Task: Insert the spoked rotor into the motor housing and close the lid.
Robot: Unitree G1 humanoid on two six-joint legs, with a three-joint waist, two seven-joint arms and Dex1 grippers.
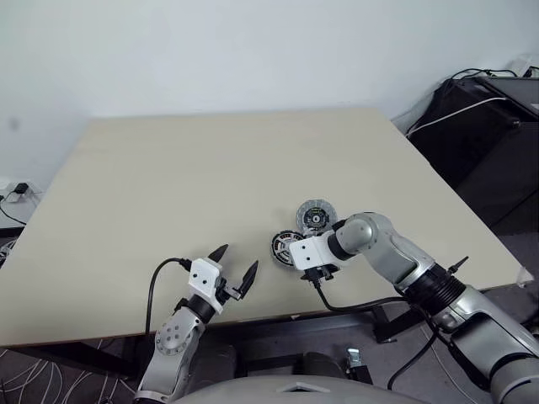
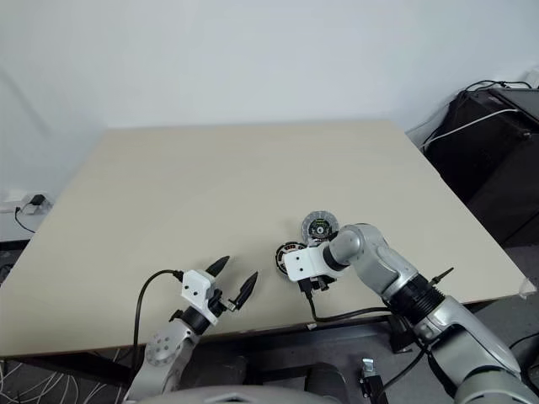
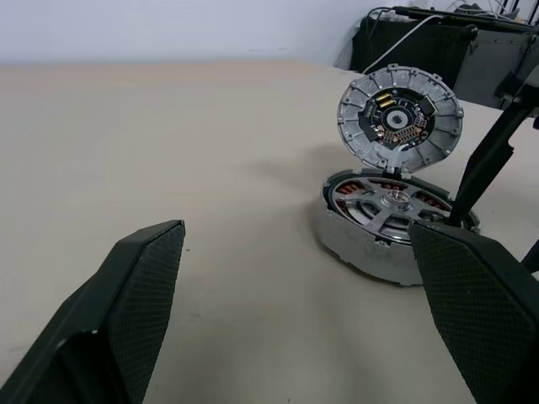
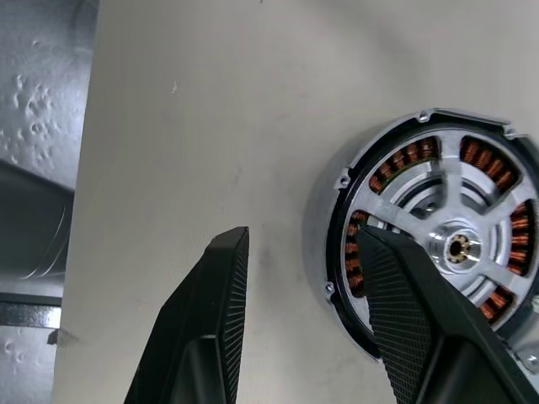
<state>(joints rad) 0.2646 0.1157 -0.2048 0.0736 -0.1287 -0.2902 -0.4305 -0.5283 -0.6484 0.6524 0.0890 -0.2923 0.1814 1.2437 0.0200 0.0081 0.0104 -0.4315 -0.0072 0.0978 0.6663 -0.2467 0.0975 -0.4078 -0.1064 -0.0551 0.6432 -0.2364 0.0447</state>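
Hovering near the table's front edge, our parted right gripper (image 4: 307, 316) should lower the upright scalloped lid over the silvery spoked rotor (image 4: 450, 244) already seated in the copper-wound housing (image 3: 370, 244); left gripper (image 1: 235, 268) open, empty.

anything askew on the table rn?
Yes: the lid isn't lying flat. It stands tilted on its edge, leaning at the far rim of the motor housing, inner face showing. The spoked rotor already sits inside the housing, copper windings visible between its spokes. The right pincer straddles the housing's rim, jaws apart.
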